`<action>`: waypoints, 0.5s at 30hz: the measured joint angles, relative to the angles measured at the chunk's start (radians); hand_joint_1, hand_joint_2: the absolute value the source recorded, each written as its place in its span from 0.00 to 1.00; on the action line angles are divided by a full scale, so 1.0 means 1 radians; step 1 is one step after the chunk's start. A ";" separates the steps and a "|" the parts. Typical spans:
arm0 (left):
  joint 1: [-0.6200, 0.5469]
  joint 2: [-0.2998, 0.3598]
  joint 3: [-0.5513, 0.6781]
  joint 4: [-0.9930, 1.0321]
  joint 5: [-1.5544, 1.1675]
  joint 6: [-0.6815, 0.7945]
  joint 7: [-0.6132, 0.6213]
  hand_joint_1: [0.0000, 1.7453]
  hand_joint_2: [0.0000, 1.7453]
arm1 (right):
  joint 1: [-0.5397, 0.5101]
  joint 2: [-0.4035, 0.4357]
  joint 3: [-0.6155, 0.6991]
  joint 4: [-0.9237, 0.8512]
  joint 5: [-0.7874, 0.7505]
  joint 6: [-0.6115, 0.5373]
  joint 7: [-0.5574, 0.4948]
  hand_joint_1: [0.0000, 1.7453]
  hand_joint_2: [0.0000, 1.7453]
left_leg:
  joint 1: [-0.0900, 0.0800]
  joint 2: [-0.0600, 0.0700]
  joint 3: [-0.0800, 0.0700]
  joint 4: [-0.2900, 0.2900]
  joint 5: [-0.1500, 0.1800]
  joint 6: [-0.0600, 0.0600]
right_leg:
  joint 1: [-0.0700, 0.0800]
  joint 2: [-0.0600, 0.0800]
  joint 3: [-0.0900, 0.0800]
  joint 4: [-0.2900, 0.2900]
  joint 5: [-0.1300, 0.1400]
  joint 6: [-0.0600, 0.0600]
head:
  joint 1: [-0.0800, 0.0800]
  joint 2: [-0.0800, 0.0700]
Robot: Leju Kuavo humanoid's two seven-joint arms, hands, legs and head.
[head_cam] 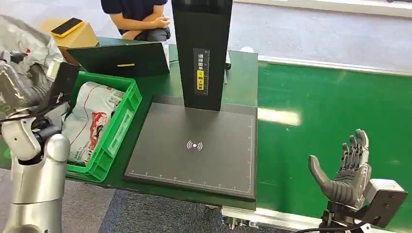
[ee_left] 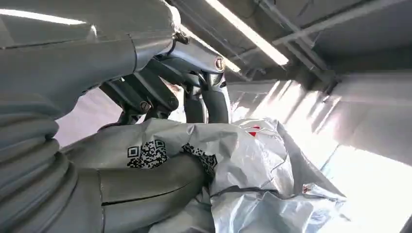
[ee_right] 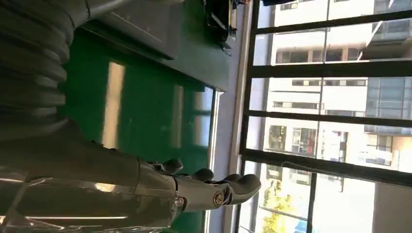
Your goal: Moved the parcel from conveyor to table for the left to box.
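Gripping a silver parcel (ee_left: 252, 160), left hand (ee_left: 160, 92); right hand (head_cam: 347, 170) spread empty

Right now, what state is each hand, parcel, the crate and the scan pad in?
Left hand: grips a silver parcel, raised.
Right hand: open, holds nothing, above the green conveyor.
Green crate: holds a white parcel.
Scan pad: bare.
Phone: lies on a cardboard box.
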 measured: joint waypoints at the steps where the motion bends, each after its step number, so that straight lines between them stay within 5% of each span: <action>1: -0.007 0.001 -0.001 0.026 -0.029 -0.039 0.039 0.00 1.00 | 0.000 0.001 0.000 0.000 0.004 0.003 0.000 0.00 1.00 | 0.000 0.000 0.000 0.000 0.000 0.000 | 0.000 0.000 0.000 0.000 0.000 0.000 | 0.000 0.000; 11: -0.152 0.018 -0.028 0.442 -0.134 -0.128 0.312 0.00 1.00 | 0.002 0.021 -0.005 0.000 0.016 0.009 0.000 0.00 1.00 | 0.000 0.000 0.000 0.000 0.001 -0.001 | 0.000 0.000 0.000 0.000 0.000 0.000 | 0.000 0.000; 15: -0.192 0.034 -0.065 0.533 -0.135 -0.198 0.319 0.00 1.00 | 0.001 0.024 -0.009 0.001 0.021 0.009 -0.002 0.00 1.00 | 0.000 0.000 -0.001 0.000 0.000 -0.001 | 0.000 0.001 -0.001 0.000 0.000 0.000 | 0.000 0.000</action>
